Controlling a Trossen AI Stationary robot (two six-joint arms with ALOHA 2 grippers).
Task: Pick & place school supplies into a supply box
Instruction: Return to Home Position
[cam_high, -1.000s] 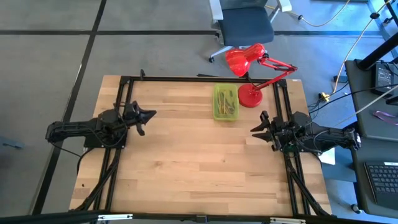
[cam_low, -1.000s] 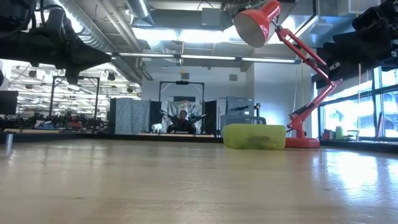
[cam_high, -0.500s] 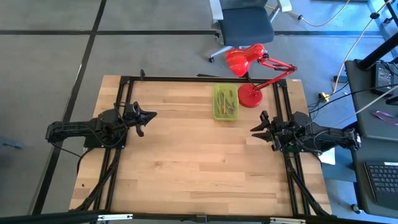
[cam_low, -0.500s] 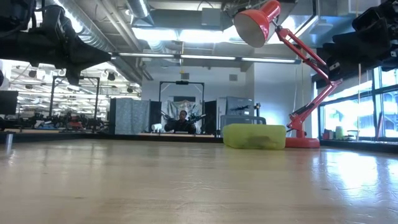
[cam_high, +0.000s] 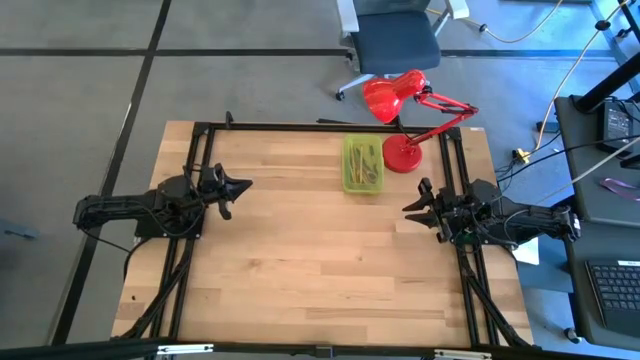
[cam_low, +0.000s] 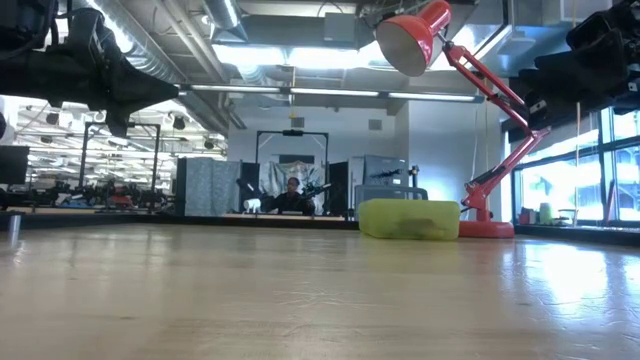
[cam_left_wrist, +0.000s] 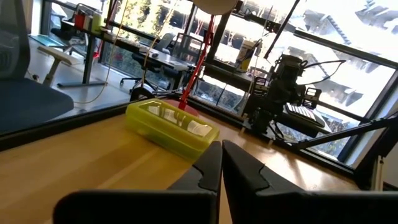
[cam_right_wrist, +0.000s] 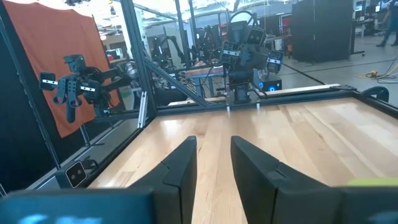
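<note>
Both arms rest folded at opposite sides, facing inward; the left tool has fingers together, the right tool slightly parted.

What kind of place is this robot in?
Probably a robotics lab in a big open workshop. More robot arms stand beyond the wooden table, bare pipes and ducts run along the ceiling, and an office chair and a computer keyboard sit nearby.

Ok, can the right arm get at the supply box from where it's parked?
Probably yes. The supply box lies closed near the far edge, with only bare table between it and the right gripper. The red lamp base sits close beside the box, so approach from the table's middle.
</note>
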